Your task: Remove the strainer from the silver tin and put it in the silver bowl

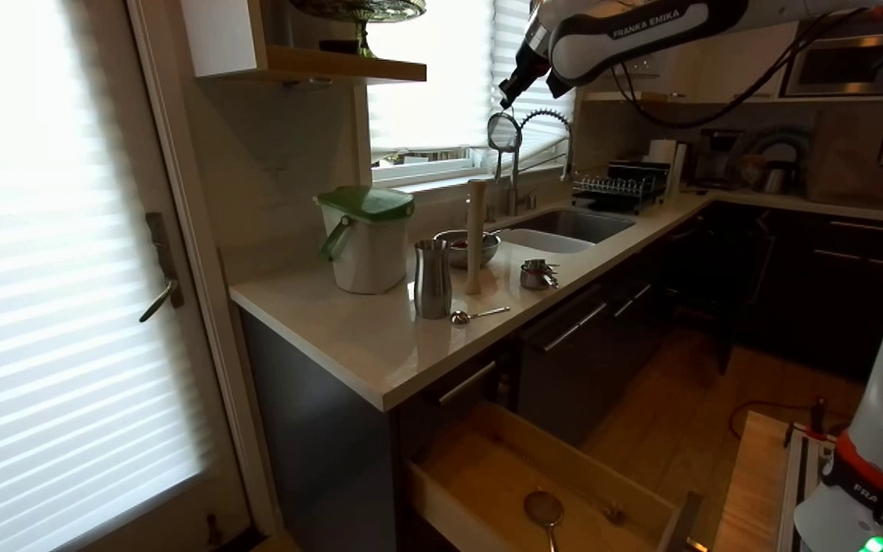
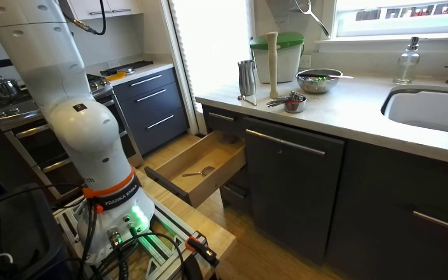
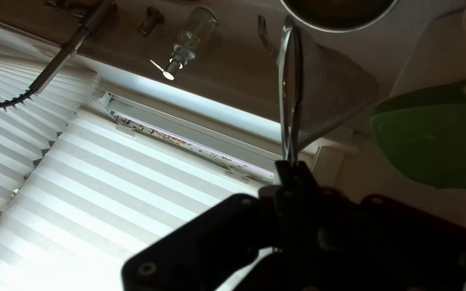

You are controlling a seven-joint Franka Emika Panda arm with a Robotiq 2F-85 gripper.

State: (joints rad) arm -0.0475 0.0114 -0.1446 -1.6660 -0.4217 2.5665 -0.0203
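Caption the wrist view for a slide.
The gripper holds the strainer aloft, green lid to the right, soap dispenser and pleated blinds to the left.

Wht arm (image 2: pixel 86 120) w/ orange ring (image 2: pixel 117 186), blk cables (image 2: pixel 90 223) & end effector (image 3: pixel 292 167)

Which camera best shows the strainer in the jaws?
The wrist view: the strainer is largest there, though nearly edge-on, with the jaws shut on one end. In an exterior view it hangs small but whole, its mesh turned to the camera; in an exterior view its handle shows, but the picture's top edge crops the rest.
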